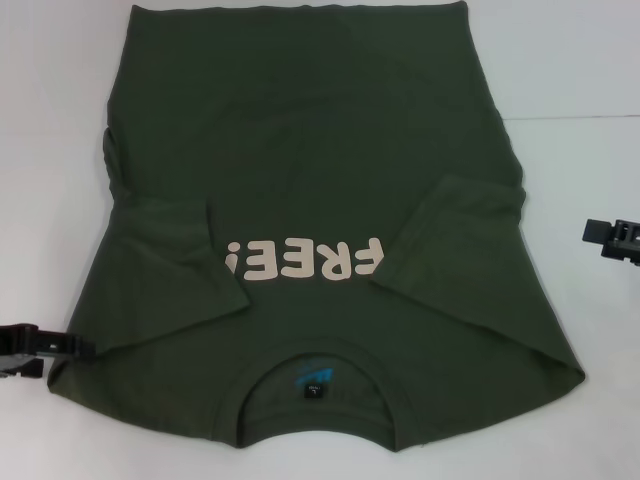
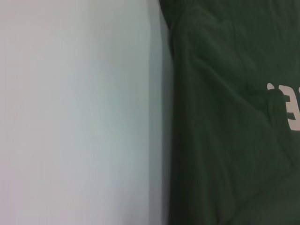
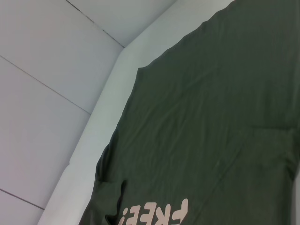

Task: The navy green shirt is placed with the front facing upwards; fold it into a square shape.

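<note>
The navy green shirt (image 1: 310,170) lies flat on the white table, front up, with its collar (image 1: 315,385) toward me and the cream "FREE!" lettering (image 1: 305,262) across the chest. Both short sleeves are folded inward over the chest, the left sleeve (image 1: 170,250) and the right sleeve (image 1: 460,240). My left gripper (image 1: 45,347) sits low at the shirt's near left shoulder corner, right at the cloth edge. My right gripper (image 1: 612,238) hovers off the shirt's right side, apart from the cloth. The left wrist view shows the shirt's edge (image 2: 225,140); the right wrist view shows the shirt's body (image 3: 211,117).
White table (image 1: 60,100) surrounds the shirt on both sides. In the right wrist view a white tabletop edge (image 3: 108,93) meets a pale tiled floor (image 3: 42,108) beyond it.
</note>
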